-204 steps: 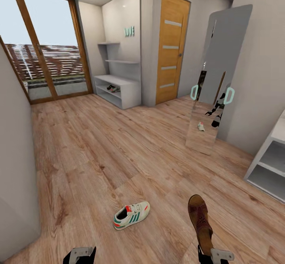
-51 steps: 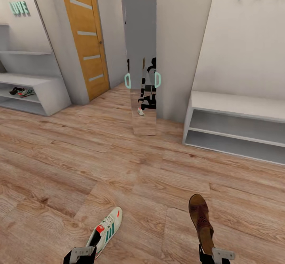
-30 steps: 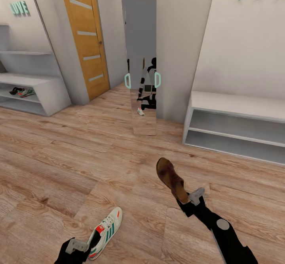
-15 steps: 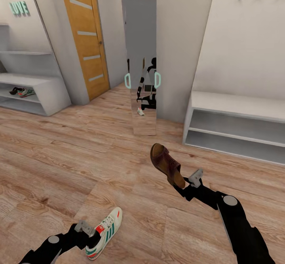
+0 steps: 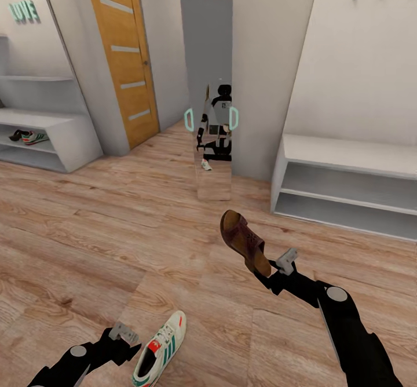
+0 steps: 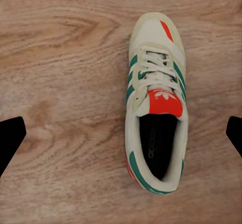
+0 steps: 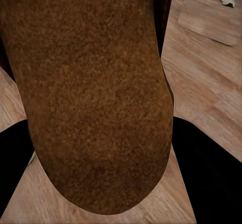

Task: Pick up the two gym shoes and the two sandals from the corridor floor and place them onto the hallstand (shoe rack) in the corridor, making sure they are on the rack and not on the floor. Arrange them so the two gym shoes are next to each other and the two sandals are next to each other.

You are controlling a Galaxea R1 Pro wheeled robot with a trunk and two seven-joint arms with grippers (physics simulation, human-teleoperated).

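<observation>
A brown sandal (image 5: 243, 241) hangs tilted in the air over the corridor floor (image 5: 116, 242), my right gripper (image 5: 268, 276) shut on its heel end. Its sole (image 7: 96, 93) sits between the black fingers (image 7: 209, 168) in the right wrist view. One white gym shoe (image 5: 160, 349) with green stripes lies on the floor beside my open left gripper (image 5: 132, 345). From the left wrist, the gym shoe (image 6: 156, 118) lies below and between the wide-apart fingertips (image 6: 10, 138). The grey hallstand (image 5: 63, 121) stands far left, with a second gym shoe (image 5: 35, 138) and a dark sandal (image 5: 15, 135) on its shelf.
A tall mirror (image 5: 211, 45) leans on the wall ahead and reflects the robot. A low white bench (image 5: 347, 155) with open shelves stands at the right wall. A wooden door (image 5: 119, 57) is left of the mirror.
My right arm has lifted the sandal up and forward over the last second. My left arm has reached out beside the gym shoe. The camera has shifted a little.
</observation>
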